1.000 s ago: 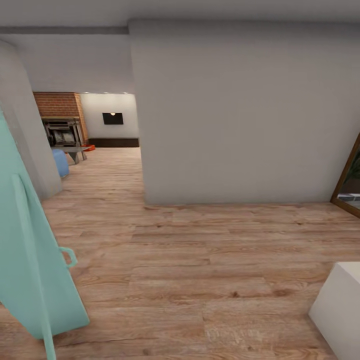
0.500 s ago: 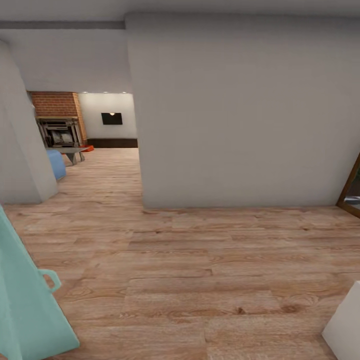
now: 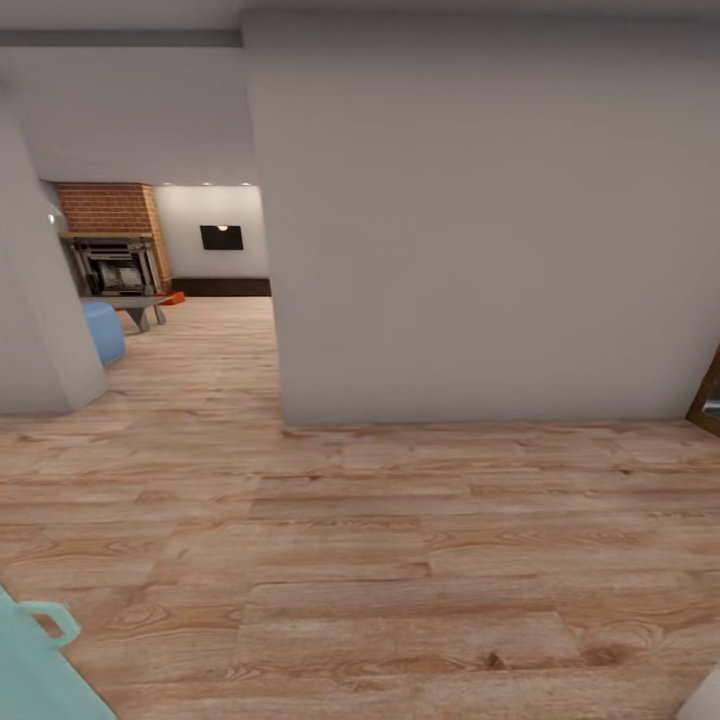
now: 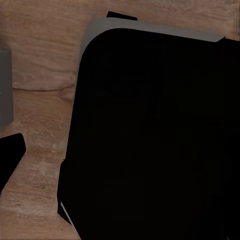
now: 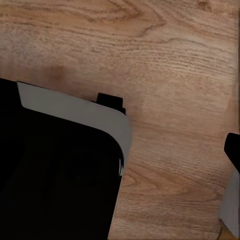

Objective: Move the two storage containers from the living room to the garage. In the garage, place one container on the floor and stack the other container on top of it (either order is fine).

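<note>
Wood planks run under you in a bare hallway, and both wrist cameras look straight down at them past a black, grey-edged part of the robot's body [image 4: 150, 140]. Each view brings a black fingertip into sight at its outer edge, so both pincers stand wide open; nothing orange shows near them, so I judge both arms empty. Outward from the arms, the head view shows a teal object [image 3: 35, 665] with a small loop handle low on your left and a white corner [image 3: 705, 705] low on your right, both close beside the base. Ahead, a grey wall [image 3: 480, 220] blocks most of the way, and a grey pillar [image 3: 35, 330] stands to its left. Between them the opening leads to the living room [image 3: 190, 290], with its brick fireplace [image 3: 110, 240], a black TV [image 3: 221, 237], a blue seat [image 3: 100, 332] and a low table [image 3: 135, 305]. A small orange patch [image 3: 174, 297] beside that table may be one container; it is too small to be sure. So you are, I judge, on the approach leg, with nothing picked up yet. The risk is the gap: swing left too late and the base or right arm clips the wall's corner, too early and you brush the teal object or the pillar.
</note>
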You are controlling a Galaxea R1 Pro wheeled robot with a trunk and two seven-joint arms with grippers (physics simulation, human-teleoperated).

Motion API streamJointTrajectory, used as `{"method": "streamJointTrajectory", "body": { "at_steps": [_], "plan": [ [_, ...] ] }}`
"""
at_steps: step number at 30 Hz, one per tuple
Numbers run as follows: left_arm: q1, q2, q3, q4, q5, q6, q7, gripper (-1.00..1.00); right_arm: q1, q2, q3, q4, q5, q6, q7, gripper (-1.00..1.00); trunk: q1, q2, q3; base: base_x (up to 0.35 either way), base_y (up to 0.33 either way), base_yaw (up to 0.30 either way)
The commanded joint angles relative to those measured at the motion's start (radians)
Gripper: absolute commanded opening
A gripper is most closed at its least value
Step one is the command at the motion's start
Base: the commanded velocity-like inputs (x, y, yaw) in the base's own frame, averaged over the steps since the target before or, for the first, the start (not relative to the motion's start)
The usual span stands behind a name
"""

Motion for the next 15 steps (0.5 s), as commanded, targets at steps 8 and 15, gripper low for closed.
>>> {"method": "streamJointTrajectory", "body": {
  "at_steps": [8,15],
  "plan": [
    [0.0,0.0,0.0,-0.001,0.006,-0.001,0.001,1.0,-0.001,-0.001,0.008,0.003,-0.01,-0.005,0.004,1.0,0.001,0.0,-0.001,0.322,0.0,0.0],
    [0.001,0.0,0.0,-0.001,0.006,-0.001,0.001,1.0,-0.001,-0.001,0.008,0.003,-0.01,-0.005,0.004,1.0,0.001,0.0,-0.001,0.322,0.0,0.0]
  ]
}}
